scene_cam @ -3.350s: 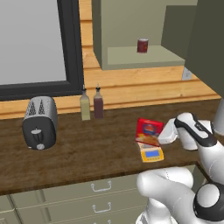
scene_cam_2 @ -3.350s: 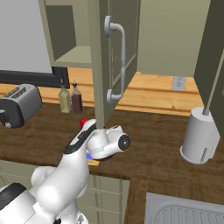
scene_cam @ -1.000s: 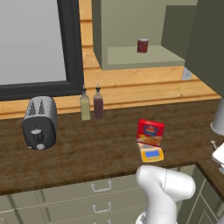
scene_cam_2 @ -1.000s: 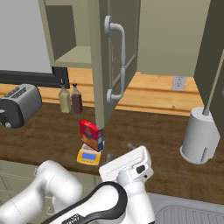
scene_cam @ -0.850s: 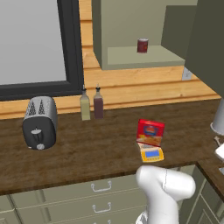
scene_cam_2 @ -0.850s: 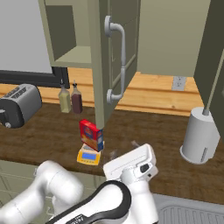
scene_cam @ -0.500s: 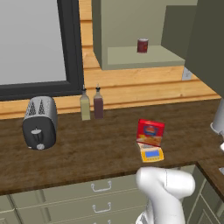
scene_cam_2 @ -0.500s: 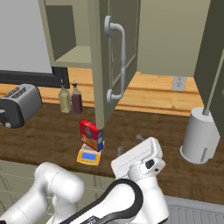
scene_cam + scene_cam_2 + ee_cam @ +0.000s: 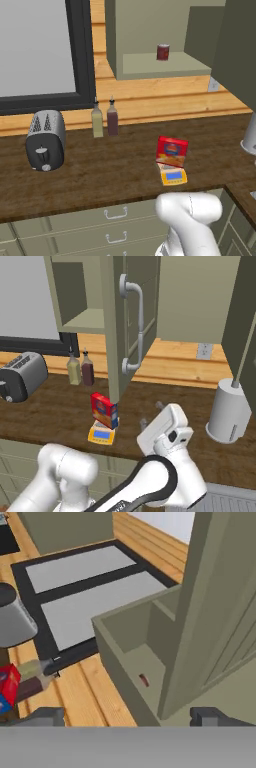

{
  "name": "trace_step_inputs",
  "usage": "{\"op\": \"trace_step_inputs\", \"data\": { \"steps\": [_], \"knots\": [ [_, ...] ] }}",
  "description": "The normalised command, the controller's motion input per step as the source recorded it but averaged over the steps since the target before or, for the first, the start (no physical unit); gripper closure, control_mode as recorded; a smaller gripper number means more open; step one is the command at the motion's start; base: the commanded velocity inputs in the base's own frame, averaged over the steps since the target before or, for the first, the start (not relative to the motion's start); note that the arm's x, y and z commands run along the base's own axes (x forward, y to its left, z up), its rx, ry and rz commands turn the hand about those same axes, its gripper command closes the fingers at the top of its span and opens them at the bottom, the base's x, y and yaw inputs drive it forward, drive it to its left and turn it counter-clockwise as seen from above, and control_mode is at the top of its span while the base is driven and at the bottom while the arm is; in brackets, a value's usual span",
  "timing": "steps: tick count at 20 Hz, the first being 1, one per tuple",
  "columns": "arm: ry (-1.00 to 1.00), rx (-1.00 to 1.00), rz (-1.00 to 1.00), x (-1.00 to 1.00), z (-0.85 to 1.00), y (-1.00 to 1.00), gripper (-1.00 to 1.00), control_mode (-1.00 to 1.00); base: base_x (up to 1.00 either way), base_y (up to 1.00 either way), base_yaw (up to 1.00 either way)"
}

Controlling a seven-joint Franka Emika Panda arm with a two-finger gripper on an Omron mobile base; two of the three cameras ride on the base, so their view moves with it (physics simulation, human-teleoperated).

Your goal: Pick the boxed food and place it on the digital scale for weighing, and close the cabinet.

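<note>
While the arm curls low at the near edge of the worktop (image 9: pixel 100 175), the scene runs left to right like this. Far left: a grey toaster (image 9: pixel 46 140) on the dark wood surface, under a black-framed window (image 9: pixel 40 47). Right of it, two small bottles (image 9: pixel 105 118) stand side by side against the wooden back wall, one pale, one dark.

Centre, near side: the digital scale (image 9: pixel 173 176), yellow-orange with blue display facing the near edge. The boxed food (image 9: pixel 172 152) sits on it, red carton with blue emblem, propped up at a tilt with its lower edge on the scale. In the right base view the box (image 9: pixel 104 410) stands up on the scale (image 9: pixel 102 434), just below the lower corner of the open door.

Above: the cabinet (image 9: pixel 150 37) hangs open, a small dark red can (image 9: pixel 163 52) on its shelf. Its door (image 9: pixel 131 316) swings out toward the near side, long metal handle (image 9: pixel 136 328) showing.

Right of the box: the claw (image 9: pixel 151 413), released, jaws spread wide, nothing between them, pointing up toward the door's lower edge. From the hand view the two finger tips (image 9: pixel 212 716) frame the cabinet's open shelf and door edge.

Far right: a pale grey cylindrical holder (image 9: pixel 229 411) on the worktop.
</note>
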Motion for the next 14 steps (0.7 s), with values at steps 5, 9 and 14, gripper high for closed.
{"op": "trace_step_inputs", "data": {
  "steps": [5, 9, 14],
  "knots": [
    [-0.02, -0.07, -0.03, 0.3, 0.36, -0.25, -1.0, -1.0, 0.0, 0.0, 0.0],
    [0.0, 0.0, 0.0, 0.19, 0.15, -0.48, -1.0, -1.0, 0.0, 0.0, 0.0],
    [-0.02, 0.0, 0.0, 0.32, 0.19, -0.35, -1.0, -1.0, 0.0, 0.0, 0.0]
  ]
}}
